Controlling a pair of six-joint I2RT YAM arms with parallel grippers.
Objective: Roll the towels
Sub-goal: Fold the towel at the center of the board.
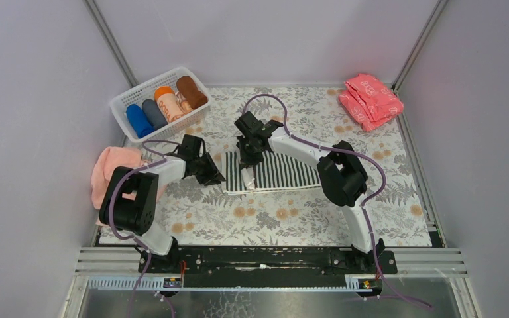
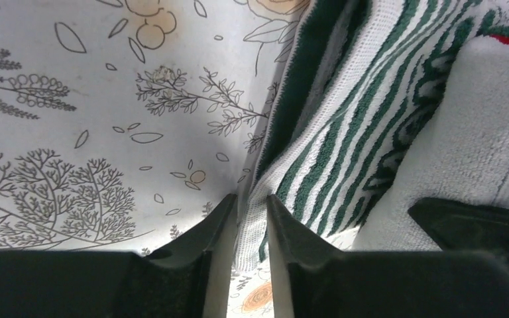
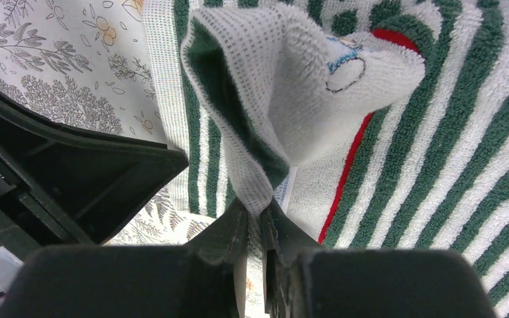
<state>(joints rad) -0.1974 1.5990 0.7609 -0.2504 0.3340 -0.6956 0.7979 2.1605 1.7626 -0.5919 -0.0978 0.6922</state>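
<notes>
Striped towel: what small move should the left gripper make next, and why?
Probably close the left gripper fully on the hem of the striped towel. Its fingers straddle that edge, but a firm pinch is not clear, while the right gripper already pinches a raised fold. With both holding, the edge could be rolled over.

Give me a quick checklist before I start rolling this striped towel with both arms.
1. Right jaws shut on a raised fold of the striped towel: ok.
2. Towel's edge sits between the left jaws: ok.
3. Left jaws fully clamped on that edge: cannot tell.
4. Rest of the towel lies flat on the table: ok.
5. Pink towel and basket lie apart from the striped towel: ok.
</notes>
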